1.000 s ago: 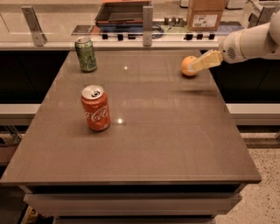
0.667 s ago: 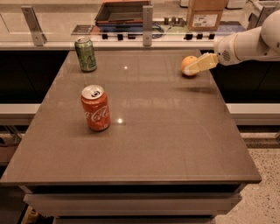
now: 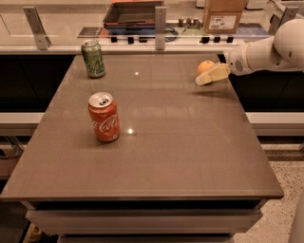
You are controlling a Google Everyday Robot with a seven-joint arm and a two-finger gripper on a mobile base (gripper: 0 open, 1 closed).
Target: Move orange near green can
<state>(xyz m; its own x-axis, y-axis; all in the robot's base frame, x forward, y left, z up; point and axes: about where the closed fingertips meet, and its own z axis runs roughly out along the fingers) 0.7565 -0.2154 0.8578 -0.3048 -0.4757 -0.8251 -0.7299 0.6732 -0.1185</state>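
The orange (image 3: 204,67) sits at the far right of the brown table (image 3: 180,142). My gripper (image 3: 203,76) reaches in from the right on a white arm (image 3: 266,51) and is right at the orange. Its beige near side covers the fruit's lower front. The green can (image 3: 93,58) stands upright at the far left of the table, well away from the orange.
A red Coca-Cola can (image 3: 104,117) stands upright left of the table's middle. Behind the table runs a counter with metal brackets (image 3: 160,21), a dark tray (image 3: 133,12) and a cardboard box (image 3: 224,15). The table's right edge is close to the orange.
My gripper has moved left and slightly down, closing in around the orange and covering more of it. The orange and both cans have not moved.
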